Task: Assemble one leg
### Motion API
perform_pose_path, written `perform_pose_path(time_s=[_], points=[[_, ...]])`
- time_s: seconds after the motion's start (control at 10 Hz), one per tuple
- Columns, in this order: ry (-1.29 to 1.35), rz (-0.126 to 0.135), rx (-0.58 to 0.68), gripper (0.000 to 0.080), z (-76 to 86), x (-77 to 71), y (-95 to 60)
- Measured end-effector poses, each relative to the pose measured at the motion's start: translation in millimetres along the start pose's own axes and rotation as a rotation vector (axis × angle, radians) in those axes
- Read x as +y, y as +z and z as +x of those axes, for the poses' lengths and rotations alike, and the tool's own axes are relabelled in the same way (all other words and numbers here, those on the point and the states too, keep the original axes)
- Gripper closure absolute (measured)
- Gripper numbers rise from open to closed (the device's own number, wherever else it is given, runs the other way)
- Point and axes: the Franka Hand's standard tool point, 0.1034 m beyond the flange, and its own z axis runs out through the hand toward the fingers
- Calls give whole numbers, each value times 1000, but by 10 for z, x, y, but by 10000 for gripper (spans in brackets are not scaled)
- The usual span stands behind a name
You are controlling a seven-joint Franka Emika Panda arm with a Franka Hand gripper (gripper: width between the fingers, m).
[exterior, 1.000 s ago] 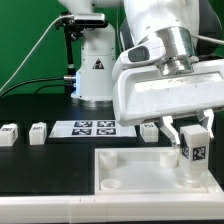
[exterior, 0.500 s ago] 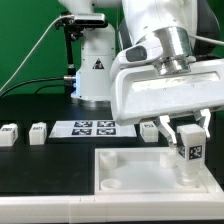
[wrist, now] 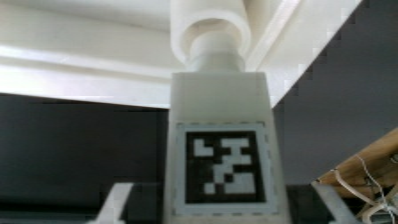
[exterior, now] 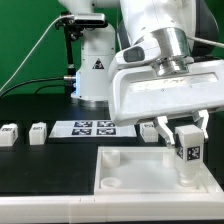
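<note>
My gripper [exterior: 188, 141] is shut on a leg [exterior: 190, 155], a small white square block with a black-and-white tag facing the camera. I hold it upright over the near right corner of the large white recessed panel [exterior: 120, 168], its lower end at or in the corner socket. In the wrist view the leg [wrist: 222, 140] fills the middle, tag toward the camera, its round peg pointing at the panel's white socket [wrist: 214, 25]. My fingertips [wrist: 125, 200] flank its near end. Other legs lie on the table: one [exterior: 10, 134] and another [exterior: 38, 132] at the exterior view's left, and one [exterior: 150, 131] behind my gripper.
The marker board [exterior: 92, 128] lies flat behind the panel. The arm's white base [exterior: 95, 70] stands at the back. A long white bar [exterior: 40, 209] runs along the front edge at the exterior view's left. A green wall is behind.
The gripper and leg have shifted very slightly to the exterior view's left; otherwise nothing has moved.
</note>
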Motion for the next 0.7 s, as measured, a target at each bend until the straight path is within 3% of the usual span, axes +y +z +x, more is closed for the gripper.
perform_pose_path(time_s=[0.2, 0.7], points=[[0, 1, -3, 506, 4, -1, -2], [2, 6, -40, 506, -166, -6, 17]])
